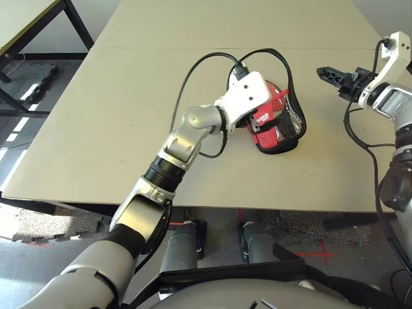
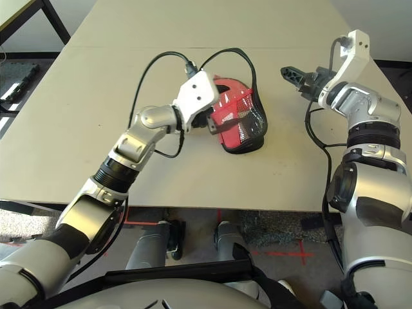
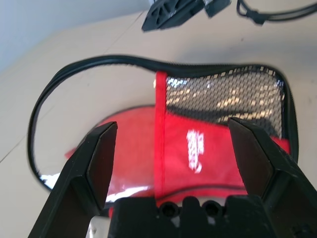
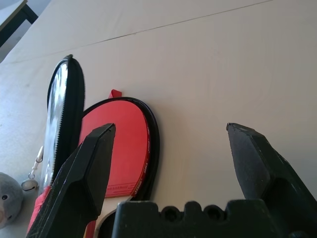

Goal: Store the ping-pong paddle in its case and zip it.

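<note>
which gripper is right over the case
The left gripper, open above the case at its mesh pocket. The right gripper hangs apart over bare table.

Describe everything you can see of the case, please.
The case is paddle-shaped red fabric with black zipper trim, a black mesh pocket and a small white logo. It lies on the table, unzipped, its flap standing up. The paddle lies inside, red face up. The open left hand hovers at it.

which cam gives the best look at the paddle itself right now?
Right wrist view: the ping-pong paddle shows its red face lying in the open case, seen between the right gripper fingers. In the head views the left arm hides it. The left wrist view mostly shows the case's mesh pocket and logo.
</note>
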Motion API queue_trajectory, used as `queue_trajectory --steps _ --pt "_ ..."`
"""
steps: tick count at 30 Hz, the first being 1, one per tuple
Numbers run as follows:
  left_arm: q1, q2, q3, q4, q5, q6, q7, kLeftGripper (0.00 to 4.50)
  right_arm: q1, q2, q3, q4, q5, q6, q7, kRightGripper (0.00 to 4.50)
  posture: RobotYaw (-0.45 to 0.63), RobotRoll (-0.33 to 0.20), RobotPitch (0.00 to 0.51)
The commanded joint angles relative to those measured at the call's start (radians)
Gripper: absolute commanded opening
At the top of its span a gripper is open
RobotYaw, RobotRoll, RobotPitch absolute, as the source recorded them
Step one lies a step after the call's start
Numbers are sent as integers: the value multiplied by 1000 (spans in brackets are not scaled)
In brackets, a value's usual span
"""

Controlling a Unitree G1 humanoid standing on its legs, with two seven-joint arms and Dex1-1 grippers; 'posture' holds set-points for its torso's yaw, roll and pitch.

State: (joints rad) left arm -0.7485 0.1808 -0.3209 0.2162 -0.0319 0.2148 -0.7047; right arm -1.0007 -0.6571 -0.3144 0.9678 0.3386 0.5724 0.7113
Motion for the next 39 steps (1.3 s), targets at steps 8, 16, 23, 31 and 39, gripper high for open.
queue_trajectory --steps 8,16,23,31,39 --pt "39 -28 -62 -3 55 -5 2 4500 -4 -14 20 2 -13 55 16 4464 31 0 158" --pt "21 10 -29 -54 40 24 -14 4500 71 -45 153 -120 -21 297 179 4464 31 0 162" --pt "34 68 1 -128 29 69 -34 4500 136 -31 238 -195 -21 425 213 4464 35 0 166" --pt "50 87 4 -157 29 92 -38 4500 164 18 262 -236 -8 466 221 4464 41 0 165" --pt "59 83 4 -163 30 98 -35 4500 191 34 290 -310 11 521 253 4464 45 0 164"
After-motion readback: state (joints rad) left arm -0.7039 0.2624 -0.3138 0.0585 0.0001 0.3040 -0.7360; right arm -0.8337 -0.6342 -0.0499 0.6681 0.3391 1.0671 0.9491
